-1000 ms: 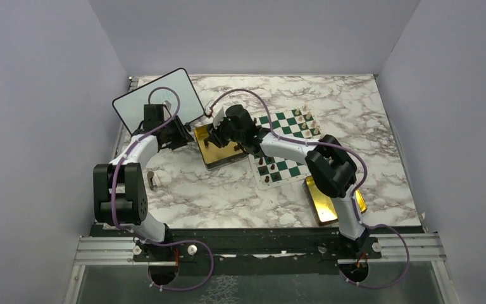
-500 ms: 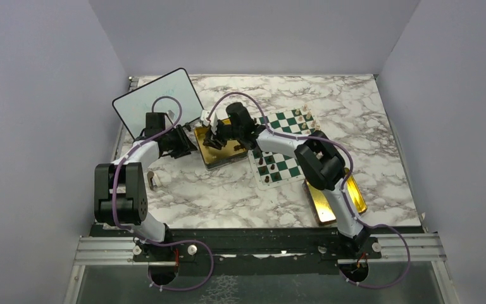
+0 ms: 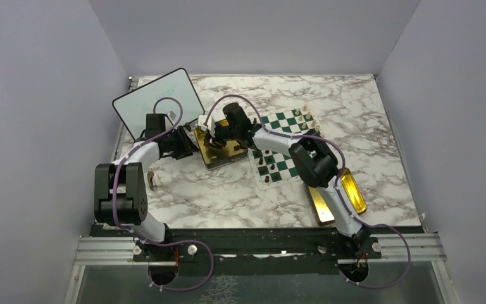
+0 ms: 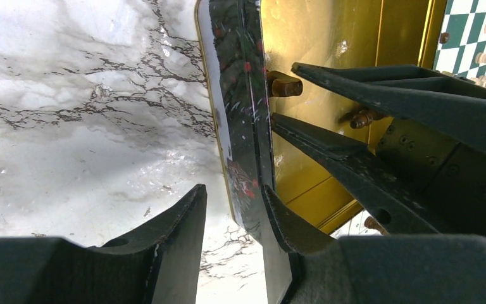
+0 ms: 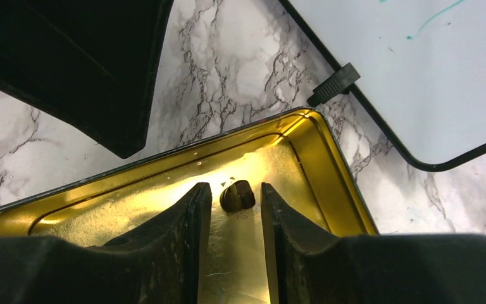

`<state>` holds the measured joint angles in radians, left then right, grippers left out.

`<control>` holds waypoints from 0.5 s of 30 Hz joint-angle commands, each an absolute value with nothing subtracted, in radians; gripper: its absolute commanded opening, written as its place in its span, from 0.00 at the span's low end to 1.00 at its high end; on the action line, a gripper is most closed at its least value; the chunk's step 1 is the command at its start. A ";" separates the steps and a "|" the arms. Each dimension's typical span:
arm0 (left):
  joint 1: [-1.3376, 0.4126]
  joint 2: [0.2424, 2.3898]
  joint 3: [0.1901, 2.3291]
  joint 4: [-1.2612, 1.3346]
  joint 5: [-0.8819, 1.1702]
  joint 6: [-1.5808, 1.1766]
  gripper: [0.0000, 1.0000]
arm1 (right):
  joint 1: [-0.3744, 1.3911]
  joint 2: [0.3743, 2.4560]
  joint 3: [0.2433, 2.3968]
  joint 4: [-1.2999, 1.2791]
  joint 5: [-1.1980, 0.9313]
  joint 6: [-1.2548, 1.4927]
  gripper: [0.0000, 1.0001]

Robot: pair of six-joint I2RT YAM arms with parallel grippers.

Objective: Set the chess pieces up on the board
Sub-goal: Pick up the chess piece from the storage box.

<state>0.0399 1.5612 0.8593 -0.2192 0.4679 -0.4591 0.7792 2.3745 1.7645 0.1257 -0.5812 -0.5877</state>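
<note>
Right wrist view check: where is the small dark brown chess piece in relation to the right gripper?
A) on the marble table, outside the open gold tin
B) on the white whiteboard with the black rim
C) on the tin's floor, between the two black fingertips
C: the dark brown chess piece lies on the floor of the open gold tin, in the gap between the fingertips of the right gripper.
</note>
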 commanded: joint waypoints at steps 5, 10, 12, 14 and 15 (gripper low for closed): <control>0.046 1.542 0.850 -0.192 0.503 -0.449 0.38 | 0.778 2.385 1.783 0.125 -0.644 -0.617 0.21; 0.046 1.536 0.851 -0.198 0.506 -0.447 0.38 | 0.778 2.355 1.737 0.175 -0.651 -0.609 0.01; 0.048 1.533 0.851 -0.199 0.505 -0.446 0.38 | 0.778 2.336 1.726 0.186 -0.646 -0.598 0.00; 0.046 1.530 0.851 -0.199 0.506 -0.450 0.38 | 0.778 2.312 1.703 0.210 -0.637 -0.578 0.00; 0.046 1.529 0.852 -0.199 0.507 -0.451 0.38 | 0.778 2.297 1.693 0.220 -0.634 -0.567 0.01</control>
